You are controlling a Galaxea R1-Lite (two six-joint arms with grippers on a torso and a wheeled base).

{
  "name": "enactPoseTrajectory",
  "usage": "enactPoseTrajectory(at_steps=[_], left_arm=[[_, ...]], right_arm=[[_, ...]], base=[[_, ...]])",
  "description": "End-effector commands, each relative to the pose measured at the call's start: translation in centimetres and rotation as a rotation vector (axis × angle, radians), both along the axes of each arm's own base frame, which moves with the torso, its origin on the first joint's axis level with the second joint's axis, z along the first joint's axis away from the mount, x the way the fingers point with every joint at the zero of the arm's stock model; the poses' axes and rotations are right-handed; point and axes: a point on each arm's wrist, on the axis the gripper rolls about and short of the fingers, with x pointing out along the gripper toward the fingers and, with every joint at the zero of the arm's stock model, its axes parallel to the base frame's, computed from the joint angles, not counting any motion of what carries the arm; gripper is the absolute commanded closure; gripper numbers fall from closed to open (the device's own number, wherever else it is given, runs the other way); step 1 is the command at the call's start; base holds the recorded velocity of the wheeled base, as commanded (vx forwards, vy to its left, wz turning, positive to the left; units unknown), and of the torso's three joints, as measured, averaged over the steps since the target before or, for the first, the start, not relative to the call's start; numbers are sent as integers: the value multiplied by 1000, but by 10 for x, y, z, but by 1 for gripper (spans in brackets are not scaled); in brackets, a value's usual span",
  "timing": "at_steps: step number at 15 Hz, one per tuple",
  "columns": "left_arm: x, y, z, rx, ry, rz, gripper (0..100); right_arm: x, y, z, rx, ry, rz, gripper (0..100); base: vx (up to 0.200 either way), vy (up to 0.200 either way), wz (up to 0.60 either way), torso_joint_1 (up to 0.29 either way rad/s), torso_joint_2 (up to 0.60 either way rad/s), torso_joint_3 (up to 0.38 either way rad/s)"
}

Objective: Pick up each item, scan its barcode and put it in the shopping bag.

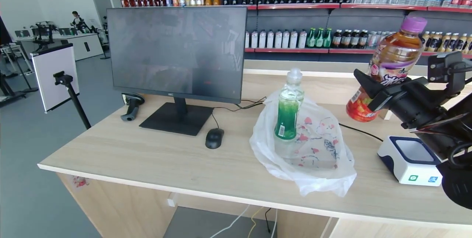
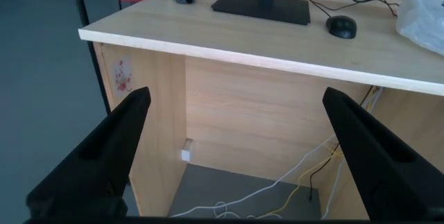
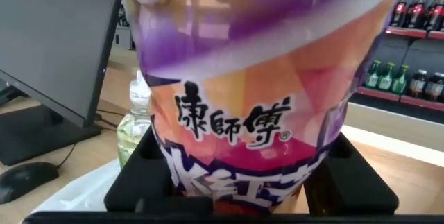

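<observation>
The tea bottle (image 1: 396,55) is clamped in the right pincer (image 1: 368,91), tilted, raised beside the scanner (image 1: 409,158); the shopping bag (image 1: 320,153) is found leftward.

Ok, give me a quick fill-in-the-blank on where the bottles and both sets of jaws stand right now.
The right arm's jaws are shut on the tea bottle with the ____ cap.
The green bottle stands upright inside the ____.
The left arm's jaws are ____, holding nothing.
Missing: purple; shopping bag; open.
</observation>
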Motion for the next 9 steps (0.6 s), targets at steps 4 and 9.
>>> enactPoseTrajectory(at_steps=[4, 9], left_arm=[[0, 0, 0, 1, 0, 0, 0], [0, 0, 0, 3, 0, 0, 0]], right_arm=[[14, 26, -20, -2, 66, 86, 100], [37, 37, -39, 17, 116, 114, 100]], base=[[0, 0, 0, 0, 0, 0], [0, 0, 0, 0, 0, 0]])
